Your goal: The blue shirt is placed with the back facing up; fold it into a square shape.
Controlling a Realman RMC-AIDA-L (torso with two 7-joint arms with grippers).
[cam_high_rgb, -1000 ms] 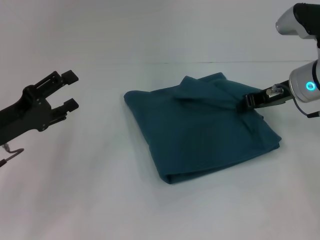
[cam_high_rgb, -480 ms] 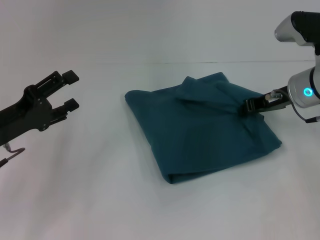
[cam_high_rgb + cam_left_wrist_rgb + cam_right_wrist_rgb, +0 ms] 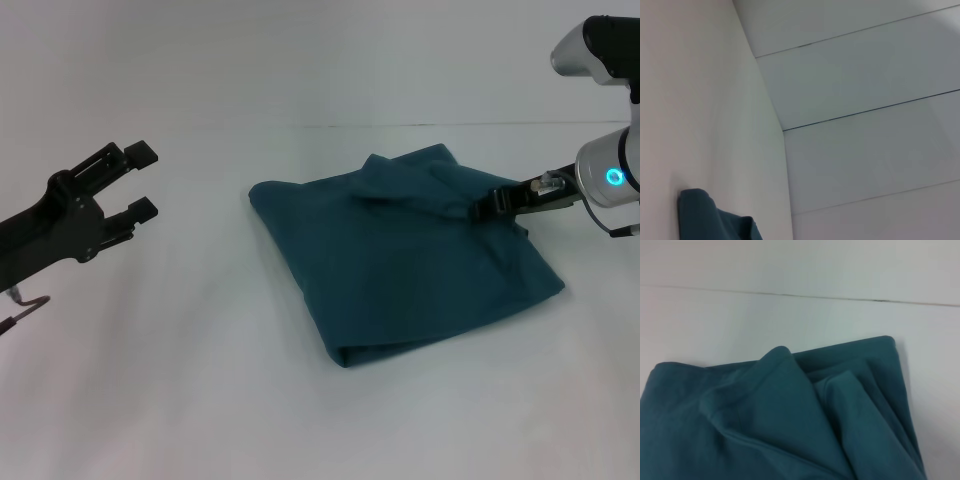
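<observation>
The blue shirt (image 3: 400,260) lies on the white table (image 3: 200,380) folded into a rough square, plain side up, with a raised crease along its far part. My right gripper (image 3: 489,205) is at the shirt's far right edge, its narrow black fingers shut on a fold of the cloth. The right wrist view shows the shirt's layered folds (image 3: 790,420) close up. My left gripper (image 3: 141,181) is open and empty, parked above the table well left of the shirt. A corner of the shirt (image 3: 705,220) shows in the left wrist view.
The table's far edge (image 3: 300,125) meets a plain white wall just behind the shirt. Bare table lies left of and in front of the shirt.
My right gripper dipped slightly and shifted a little left over the shirt's edge. The shirt's shape has barely changed. The left arm has not moved.
</observation>
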